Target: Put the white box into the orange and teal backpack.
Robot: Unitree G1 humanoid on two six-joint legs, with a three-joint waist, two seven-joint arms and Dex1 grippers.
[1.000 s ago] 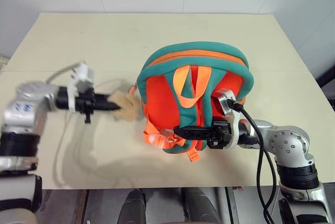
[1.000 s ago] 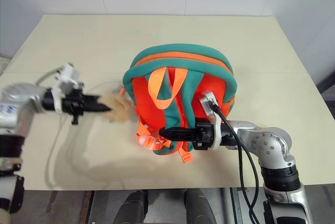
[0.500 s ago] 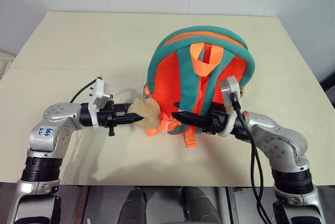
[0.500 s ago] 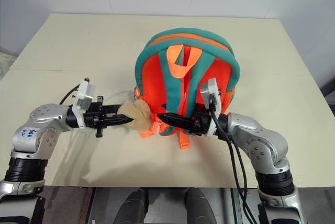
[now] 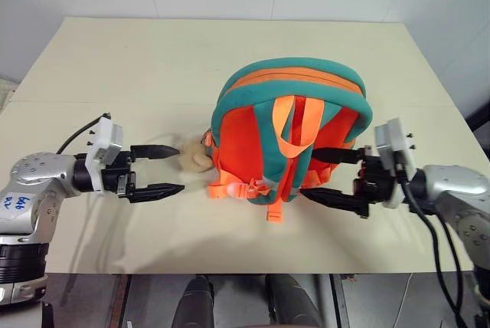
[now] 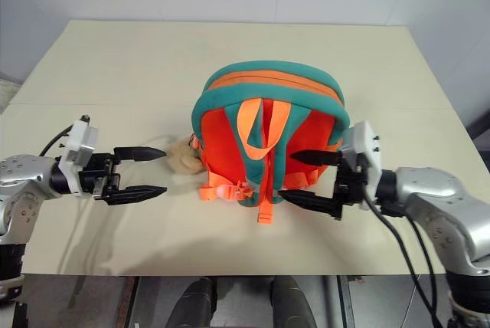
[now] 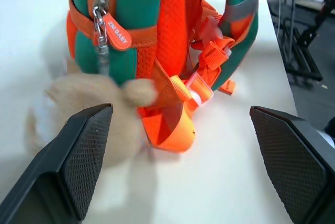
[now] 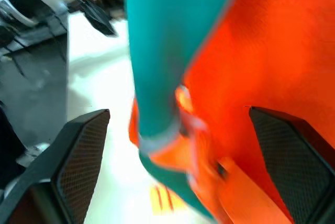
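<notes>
Pale beige table (image 5: 115, 67) against a white wall. The orange and teal backpack (image 5: 291, 125) stands near the table's middle, strap side toward the robot, long axis running away from it, rounded top at the far end. The left gripper (image 5: 157, 171) is spread wide beside the tan plush toy (image 5: 191, 153), holding nothing; the right gripper (image 5: 329, 176) is spread at the pack's right flank, empty. Judgement: both jaws should back off level and slowly so no strap snags and the pack stays upright.
</notes>
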